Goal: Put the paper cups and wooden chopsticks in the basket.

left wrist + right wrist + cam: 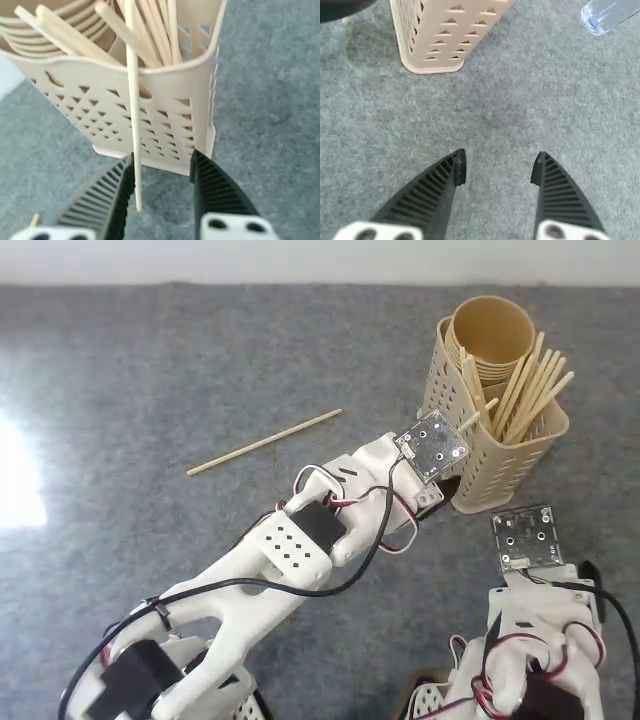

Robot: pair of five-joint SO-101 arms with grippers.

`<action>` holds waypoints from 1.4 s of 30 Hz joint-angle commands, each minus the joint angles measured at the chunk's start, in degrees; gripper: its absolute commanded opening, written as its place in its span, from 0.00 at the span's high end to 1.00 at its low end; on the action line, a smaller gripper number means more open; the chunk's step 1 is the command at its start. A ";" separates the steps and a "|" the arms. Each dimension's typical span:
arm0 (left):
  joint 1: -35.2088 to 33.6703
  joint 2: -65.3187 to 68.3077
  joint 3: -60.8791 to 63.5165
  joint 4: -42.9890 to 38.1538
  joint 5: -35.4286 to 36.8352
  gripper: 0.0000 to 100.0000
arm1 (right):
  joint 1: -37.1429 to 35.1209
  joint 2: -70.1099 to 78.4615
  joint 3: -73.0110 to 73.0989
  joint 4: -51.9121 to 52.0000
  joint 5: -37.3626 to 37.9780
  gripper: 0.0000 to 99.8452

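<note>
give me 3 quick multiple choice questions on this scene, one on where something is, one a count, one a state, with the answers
1. Where are the paper cups in relation to the basket?
A. standing beside it
B. stacked inside it
C. tipped over in front of it

2. How many chopsticks lie flat on the table, apart from the basket?
A. none
B. one
C. three

3. What state is the right gripper in?
A. open and empty
B. shut on a cup
C. shut on a chopstick

Answers:
1 B, the cups sit nested together within the basket's walls.
2 B, a single chopstick lies on the table, well clear of the basket.
3 A, its fingers stand apart over bare table with nothing between them.
</note>
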 commanded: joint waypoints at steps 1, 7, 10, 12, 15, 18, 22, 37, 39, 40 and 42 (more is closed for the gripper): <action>0.18 1.14 -0.66 -3.87 -4.84 0.83 | 0.31 -0.13 -0.18 0.22 0.53 0.78; 0.18 7.74 -5.41 -3.78 -6.42 0.83 | 0.31 -0.13 -0.18 0.22 0.53 0.78; 0.09 11.34 -8.57 -3.69 -6.42 0.83 | 0.31 -0.13 -0.09 0.22 0.53 0.78; 0.09 13.45 -10.42 -3.69 -6.51 0.83 | 0.31 -0.13 -0.09 0.22 0.53 0.78; -0.62 16.00 -12.53 -3.87 -7.12 0.83 | 0.31 -0.13 -0.09 0.22 0.53 0.78; -1.85 17.93 -14.29 -3.87 -7.74 0.83 | 0.31 -0.13 -0.09 0.22 0.53 0.78; -3.60 17.58 -13.67 -3.52 -7.65 0.83 | 0.22 -0.13 0.35 -0.04 0.53 0.78; -3.96 10.90 -7.08 -11.34 -7.65 0.83 | 0.22 -0.13 0.44 0.13 0.53 0.78; -4.13 13.19 -8.31 -11.78 -7.74 0.83 | 0.22 -0.13 0.44 0.22 0.53 0.78; -4.84 14.51 -9.27 -11.78 -7.74 0.83 | 0.22 -0.13 0.44 0.22 0.53 0.78; -5.98 17.14 -11.74 -11.87 -7.65 0.83 | 0.22 -0.13 0.44 0.22 0.53 0.78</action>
